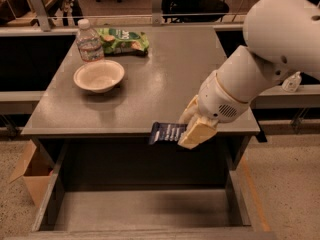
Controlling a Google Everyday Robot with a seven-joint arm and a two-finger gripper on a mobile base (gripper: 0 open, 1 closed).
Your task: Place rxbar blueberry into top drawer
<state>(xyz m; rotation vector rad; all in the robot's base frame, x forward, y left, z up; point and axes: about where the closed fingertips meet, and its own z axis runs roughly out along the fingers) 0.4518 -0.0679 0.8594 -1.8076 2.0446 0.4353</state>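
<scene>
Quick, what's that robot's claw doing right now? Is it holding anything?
Gripper: shut on the rxbar blueberry, at the desk front edge, above the open top drawer.

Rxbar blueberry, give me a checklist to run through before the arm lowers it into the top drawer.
1. Grip: gripper shut on rxbar blueberry, at the front edge of the desk: ok.
2. Opening: top drawer pulled open below the bar: ok.
3. Bar fully past the desk edge: cannot tell.
4. Clutter: bowl, bottle and chip bag far from the gripper: ok.
</scene>
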